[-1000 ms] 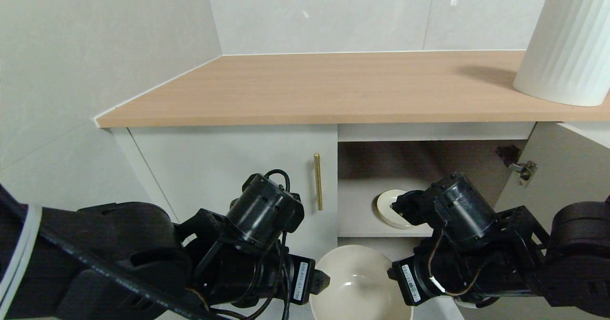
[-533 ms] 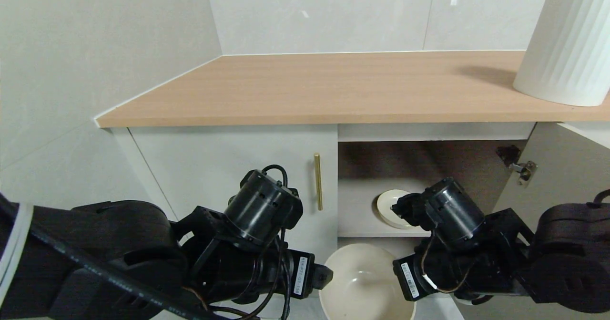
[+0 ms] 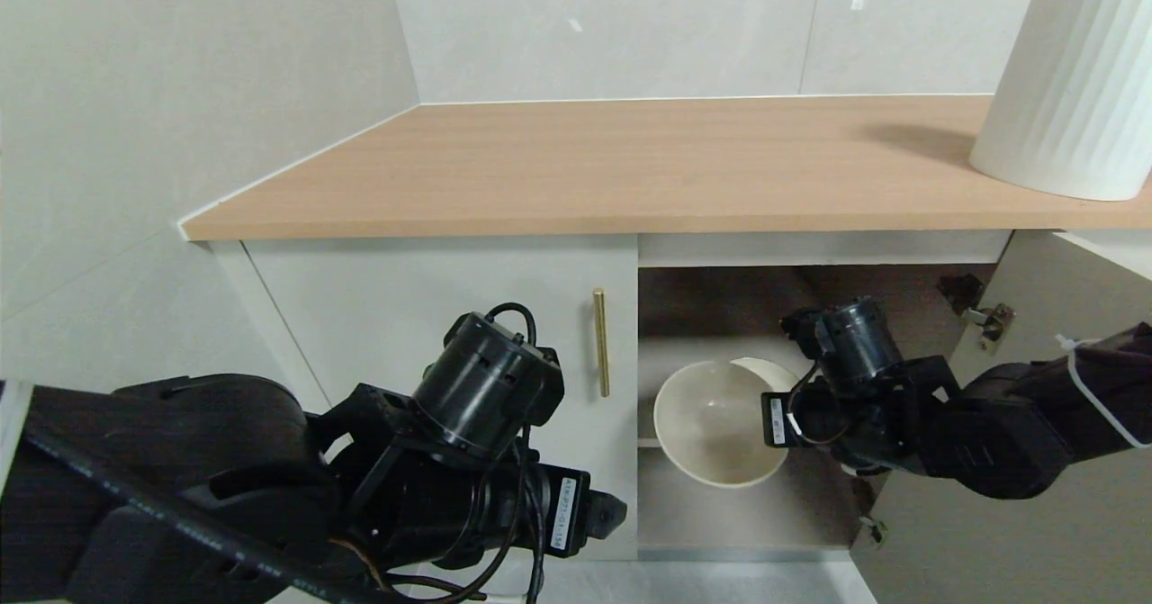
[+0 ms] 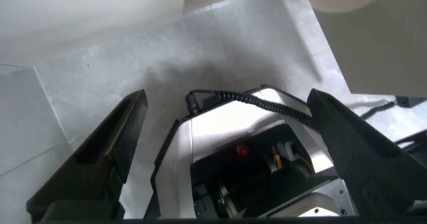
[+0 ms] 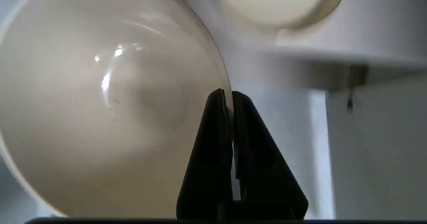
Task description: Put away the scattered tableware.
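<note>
A: Left side?
B: My left pincer (image 4: 228, 101) hangs spread and empty, low by the shut door (image 3: 432, 316).
A: And the bowl (image 3: 711, 424)?
B: It's up at the cupboard shelf (image 3: 668, 361) now, at the front edge, tilted, my right pincer (image 5: 232, 137) pinching its rim. Nearly stowed.

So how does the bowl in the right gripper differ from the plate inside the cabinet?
The bowl is deep and tilted, gripped at its rim by the right gripper; the plate is shallow and lies flat on the cabinet shelf. Both are cream-white and round.
</note>
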You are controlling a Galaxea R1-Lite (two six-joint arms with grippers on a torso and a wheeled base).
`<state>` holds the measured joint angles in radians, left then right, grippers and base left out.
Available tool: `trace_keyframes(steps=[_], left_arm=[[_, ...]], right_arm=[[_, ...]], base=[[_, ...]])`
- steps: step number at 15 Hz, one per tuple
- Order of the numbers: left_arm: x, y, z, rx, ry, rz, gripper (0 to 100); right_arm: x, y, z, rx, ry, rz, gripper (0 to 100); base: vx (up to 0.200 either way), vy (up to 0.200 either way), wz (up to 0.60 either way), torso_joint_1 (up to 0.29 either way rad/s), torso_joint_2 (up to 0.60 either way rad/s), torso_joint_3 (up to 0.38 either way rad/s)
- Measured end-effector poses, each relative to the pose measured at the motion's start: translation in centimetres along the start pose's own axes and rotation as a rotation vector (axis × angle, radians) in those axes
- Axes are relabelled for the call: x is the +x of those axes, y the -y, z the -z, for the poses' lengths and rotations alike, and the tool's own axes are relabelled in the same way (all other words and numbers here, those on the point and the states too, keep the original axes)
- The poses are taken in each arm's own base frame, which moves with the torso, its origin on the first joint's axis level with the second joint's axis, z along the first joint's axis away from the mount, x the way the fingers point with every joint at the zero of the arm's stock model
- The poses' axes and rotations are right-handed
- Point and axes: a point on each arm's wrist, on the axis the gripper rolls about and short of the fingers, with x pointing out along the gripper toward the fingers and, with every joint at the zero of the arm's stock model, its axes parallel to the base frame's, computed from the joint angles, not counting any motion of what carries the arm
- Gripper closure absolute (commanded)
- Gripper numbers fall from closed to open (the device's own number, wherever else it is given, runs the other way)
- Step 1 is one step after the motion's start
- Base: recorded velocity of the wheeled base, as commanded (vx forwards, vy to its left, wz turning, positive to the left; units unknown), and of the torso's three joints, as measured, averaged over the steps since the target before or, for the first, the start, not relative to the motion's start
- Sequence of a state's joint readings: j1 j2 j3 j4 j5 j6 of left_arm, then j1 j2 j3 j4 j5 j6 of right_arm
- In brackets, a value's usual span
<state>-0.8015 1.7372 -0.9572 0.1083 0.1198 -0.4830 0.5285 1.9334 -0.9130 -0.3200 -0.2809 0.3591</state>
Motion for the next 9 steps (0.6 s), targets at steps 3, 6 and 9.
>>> trace_keyframes(steps=[3,6,9], left_arm=[[-0.1,0.0,0.0,0.0,0.001,0.002,0],[-0.1,0.0,0.0,0.001,0.001,0.001,0],[-0.1,0.0,0.0,0.0,0.0,0.001,0]], right_arm=[[2.3,1.5,-0.7,0.067,0.099,0.066,100],[3.9,2.7,-1.2,0.137,0.138,0.095,100],[5.0,3.7,-2.3,0.232,0.165,0.113,100]], base=[[0.0,0.0,0.0,0.0,0.0,0.0],[0.0,0.0,0.0,0.0,0.0,0.0],[0.0,0.0,0.0,0.0,0.0,0.0]])
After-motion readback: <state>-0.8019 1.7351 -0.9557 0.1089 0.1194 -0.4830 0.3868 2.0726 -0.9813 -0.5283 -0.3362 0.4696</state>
